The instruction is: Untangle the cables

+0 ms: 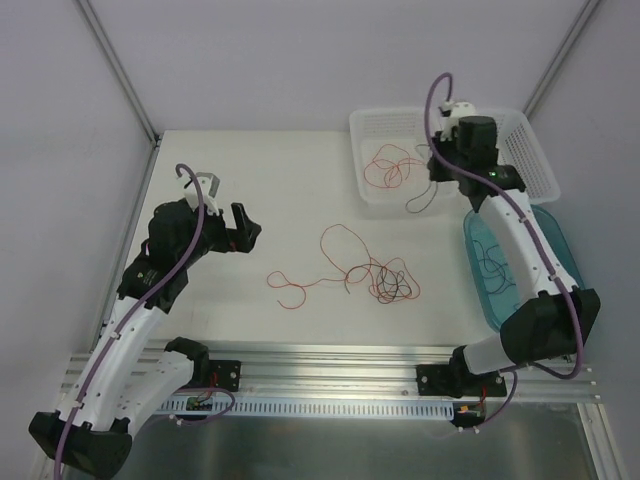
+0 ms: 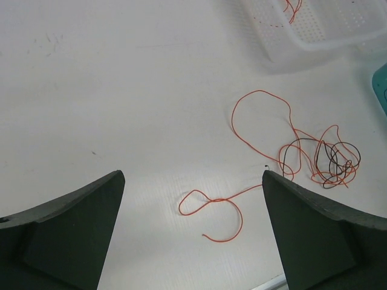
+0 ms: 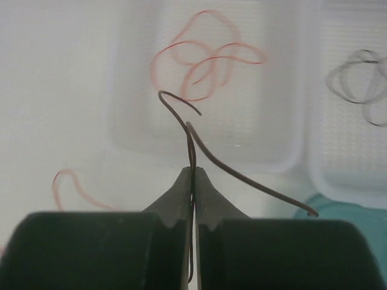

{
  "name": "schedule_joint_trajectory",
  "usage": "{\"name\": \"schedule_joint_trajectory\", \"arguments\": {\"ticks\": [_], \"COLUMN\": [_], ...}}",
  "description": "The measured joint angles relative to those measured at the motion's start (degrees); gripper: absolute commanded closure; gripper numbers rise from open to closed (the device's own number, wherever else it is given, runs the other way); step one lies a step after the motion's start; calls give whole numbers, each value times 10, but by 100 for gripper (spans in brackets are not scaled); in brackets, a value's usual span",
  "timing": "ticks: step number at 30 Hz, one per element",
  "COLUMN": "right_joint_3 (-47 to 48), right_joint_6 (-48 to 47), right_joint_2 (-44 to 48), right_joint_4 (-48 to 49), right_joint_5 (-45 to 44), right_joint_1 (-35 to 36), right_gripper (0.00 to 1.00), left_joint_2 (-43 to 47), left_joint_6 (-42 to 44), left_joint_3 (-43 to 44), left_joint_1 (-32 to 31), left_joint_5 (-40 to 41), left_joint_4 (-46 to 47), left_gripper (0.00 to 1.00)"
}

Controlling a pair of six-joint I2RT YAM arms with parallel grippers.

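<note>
Over the near right part of the white basket [image 1: 357,160], the right tool [image 1: 438,172] has its fingers pressed together on a dark cable [image 3: 242,175], which curls up from between the tips in the right wrist view and trails off to one side. Inside the basket lie loose red-orange cables [image 1: 385,165], loops crossing one another. On the worktop [image 1: 270,180] nearer the arm bases than the basket sits the tangle of cables [image 1: 385,280], red-orange and dark strands knotted together, with one red-orange strand running out of it away from the basket toward the left arm and ending in a small loop. Well to the left of the basket, the left tool [image 2: 192,181] hangs over bare worktop with its fingers wide apart and nothing between them. Just beside the basket's near right corner stands a teal tray [image 1: 560,240] with thin dark strands [image 1: 492,262] lying in it.
</note>
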State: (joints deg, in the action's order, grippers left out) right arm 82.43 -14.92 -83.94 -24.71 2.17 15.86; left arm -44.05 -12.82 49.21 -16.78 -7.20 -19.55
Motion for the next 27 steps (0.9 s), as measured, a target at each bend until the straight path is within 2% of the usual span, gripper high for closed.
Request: {"name": "schedule_joint_trajectory", "arguments": {"ticks": [4, 7, 13, 14, 16, 17, 19, 20, 24, 27], "right_joint_3": [35, 86, 204, 235, 298, 316, 349, 353, 349, 306], "right_joint_6": [42, 58, 69, 70, 70, 71, 71, 69, 76, 90], "right_joint_2": [-3, -42, -196, -234, -307, -332, -382, -398, -416, -379], "right_joint_4": [15, 23, 49, 39, 35, 34, 24, 21, -5, 6], "right_joint_5": [-70, -99, -127, -126, -122, -120, -113, -109, -85, -61], "right_joint_1": [-122, -176, -245, -254, -270, -275, -285, -289, -294, -292], "right_gripper": [99, 99, 99, 96, 86, 71, 52, 27, 19, 13], "left_joint_2": [-14, -22, -29, -31, -36, -40, -47, -51, -61, -65], "left_joint_6": [-2, -2, -2, -2, -2, -2, -2, -2, -2, -2], "left_joint_3": [-3, -4, -4, -4, -4, -4, -4, -4, -4, -4], "left_joint_1": [0, 0, 0, 0, 0, 0, 2, 4, 8, 8], "left_joint_5": [4, 4, 3, 3, 3, 2, 1, 0, -7, -22], "left_joint_4": [0, 0, 1, 1, 1, 1, 1, 1, 2, 2], "left_gripper": [1, 1, 1, 1, 1, 1, 1, 1, 1, 1]}}
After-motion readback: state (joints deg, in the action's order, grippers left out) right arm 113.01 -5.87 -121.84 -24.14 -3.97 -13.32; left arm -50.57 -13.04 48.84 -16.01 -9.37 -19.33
